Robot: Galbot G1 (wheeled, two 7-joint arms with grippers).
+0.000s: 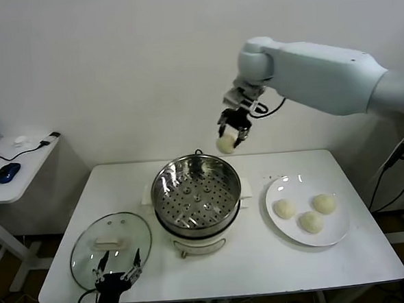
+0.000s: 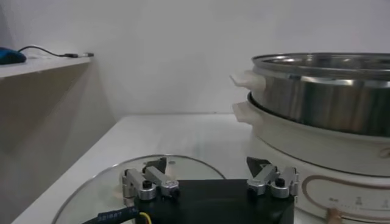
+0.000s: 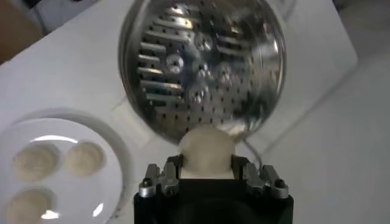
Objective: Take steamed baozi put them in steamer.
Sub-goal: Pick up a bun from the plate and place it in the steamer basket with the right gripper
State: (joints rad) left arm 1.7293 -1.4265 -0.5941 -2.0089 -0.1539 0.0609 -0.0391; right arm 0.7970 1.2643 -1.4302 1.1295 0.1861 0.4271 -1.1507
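R tool [image 1: 232, 133] grips smooth domed baozi [image 1: 225, 144] above shiny perforated steamer [image 1: 197, 191]; L tool [image 1: 116, 270] released by lid [image 1: 84, 251].

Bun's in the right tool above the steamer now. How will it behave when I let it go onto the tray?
The bun looks soft in the right tool, so it may stick briefly on release. Its domed shape could let it roll slightly on the steamer tray. It's probably light, like the three on the plate.

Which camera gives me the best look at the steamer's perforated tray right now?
The right wrist view: it looks straight down into the steamer, whose tray shows bare beyond the baozi held in the right gripper. The head view shows the tray at a slant, also bare. The left wrist view shows only the steamer's outer wall.
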